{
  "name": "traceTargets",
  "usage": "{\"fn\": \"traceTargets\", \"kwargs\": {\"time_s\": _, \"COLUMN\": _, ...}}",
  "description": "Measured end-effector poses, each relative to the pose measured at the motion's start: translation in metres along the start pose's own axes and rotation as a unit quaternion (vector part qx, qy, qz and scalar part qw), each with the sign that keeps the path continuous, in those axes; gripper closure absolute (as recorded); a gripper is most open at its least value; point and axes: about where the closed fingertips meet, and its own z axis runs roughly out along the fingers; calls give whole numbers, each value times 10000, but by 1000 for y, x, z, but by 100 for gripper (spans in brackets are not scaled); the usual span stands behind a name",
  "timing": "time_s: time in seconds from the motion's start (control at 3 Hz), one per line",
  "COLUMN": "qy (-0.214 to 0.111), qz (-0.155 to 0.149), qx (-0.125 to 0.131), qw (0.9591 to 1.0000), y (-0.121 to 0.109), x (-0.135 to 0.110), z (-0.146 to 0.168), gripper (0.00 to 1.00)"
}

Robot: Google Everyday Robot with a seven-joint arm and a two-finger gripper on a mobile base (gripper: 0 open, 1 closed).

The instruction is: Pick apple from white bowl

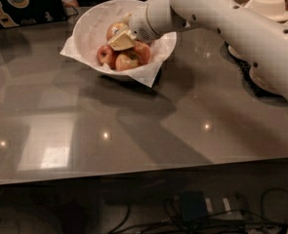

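Observation:
The white bowl stands at the back middle of the grey table, lined with crinkled white paper whose corners stick out over the rim. Several apples lie in it. The palest, yellow apple with a red blush sits at the back of the pile. Redder apples lie in front of it. My gripper reaches down into the bowl from the right. It sits on top of the pile, against the front right side of the pale apple, and hides part of it.
My white arm spans the back right of the table. A stack of pale paper bowls stands at the back right. A dark laptop with stickers stands at the back left. The table's front edge runs below, with cables under it.

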Motion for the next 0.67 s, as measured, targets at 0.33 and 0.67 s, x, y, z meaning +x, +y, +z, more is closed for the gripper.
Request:
{"fn": "traceTargets", "kwargs": {"time_s": 0.33, "qy": 121, "qz": -278, "qx": -216, "qw": 9993, "y": 0, "x": -16, "z": -15, "gripper": 100}}
{"fn": "traceTargets", "kwargs": {"time_s": 0.67, "qy": 148, "qz": -523, "qx": -469, "qw": 9974, "y": 2, "x": -32, "z": -47, "gripper": 100}}
